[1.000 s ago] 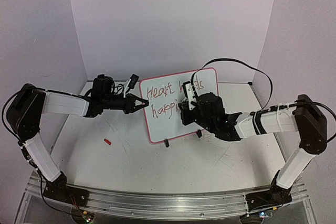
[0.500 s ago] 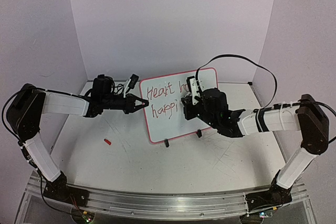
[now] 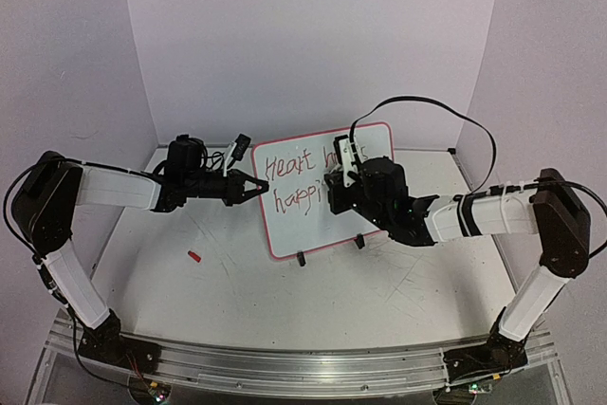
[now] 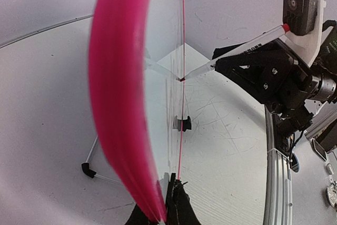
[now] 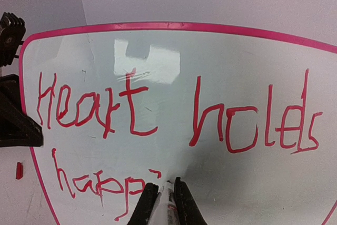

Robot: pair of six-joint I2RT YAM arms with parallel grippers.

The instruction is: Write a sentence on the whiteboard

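1. Pink-rimmed whiteboard (image 3: 308, 230) stands upright on its black feet (image 3: 301, 258) in the middle of the table (image 3: 228, 282). The left gripper (image 3: 248, 187) has its fingers clamped on the board's left edge. If that pinch slips, pen pressure could swing or tip the board.
2. Red writing (image 5: 131, 114) reads "Heart holds happi", with the second line unfinished. A wobble of the board would likely break or skew the next letter.
3. The right gripper (image 3: 334, 187) is closed tight around the marker (image 4: 247, 51), whose tip touches the board. Pressing too hard could shove the board backward, and the gripper body passing close might smear "holds".
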